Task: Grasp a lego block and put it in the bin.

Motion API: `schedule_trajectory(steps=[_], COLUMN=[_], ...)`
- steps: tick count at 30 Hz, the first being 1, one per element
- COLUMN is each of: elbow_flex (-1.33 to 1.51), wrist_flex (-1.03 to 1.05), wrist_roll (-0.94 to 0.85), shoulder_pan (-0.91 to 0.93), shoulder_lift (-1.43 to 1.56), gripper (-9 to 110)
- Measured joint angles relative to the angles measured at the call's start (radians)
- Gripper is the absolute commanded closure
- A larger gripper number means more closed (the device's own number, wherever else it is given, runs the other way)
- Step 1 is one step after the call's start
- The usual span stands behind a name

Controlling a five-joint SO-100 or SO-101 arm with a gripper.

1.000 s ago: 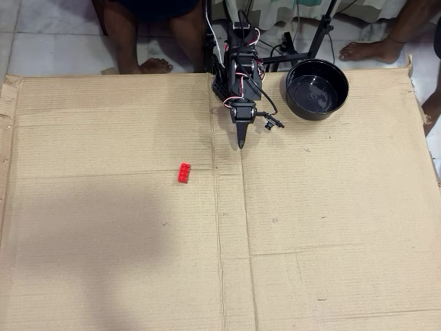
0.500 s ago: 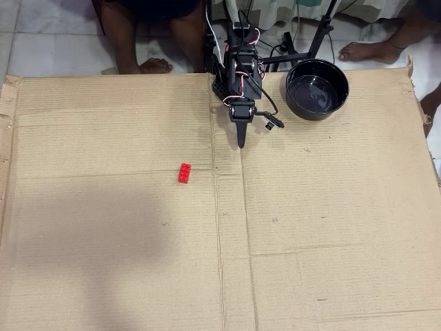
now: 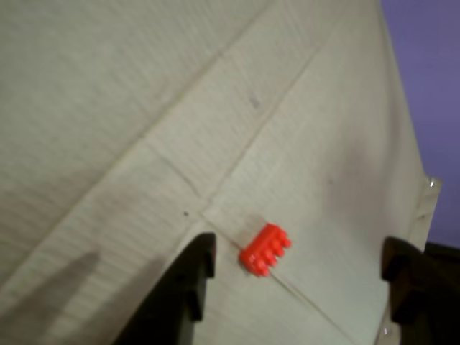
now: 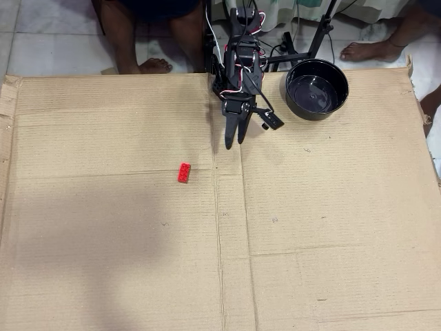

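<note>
Nothing is done yet: your pincer (image 4: pixel 233 143) hangs open and empty near the surface's (image 4: pixel 103 276) far edge, the lego block (image 4: pixel 184 172) lies loose left of centre, and grasping plus transfer to the bin (image 4: pixel 317 89) at the far edge remain.

Lego block (image 4: pixel 183 172) left of bin (image 4: pixel 317 72)
</note>
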Motion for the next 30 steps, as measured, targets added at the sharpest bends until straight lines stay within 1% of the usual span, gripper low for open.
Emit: schedule_trajectory(steps=[7,9,13,21,25,30], elbow_flex=[-0.23,-0.291,-0.407,-0.603,-0.689,-0.736], wrist_flex=[0.002,0.0,0.0,0.0,0.0,0.0], wrist_roll=[0.018,0.049,0.216,0.658,0.767,0.807], shoulder_pan=[0.124,0.144,0.179,0.192,0.239,0.314], shoulder_lift=[-0.356,-0.436,-0.581,-0.839,-0.959,-1.049], gripper=[74,74,74,74,74,74])
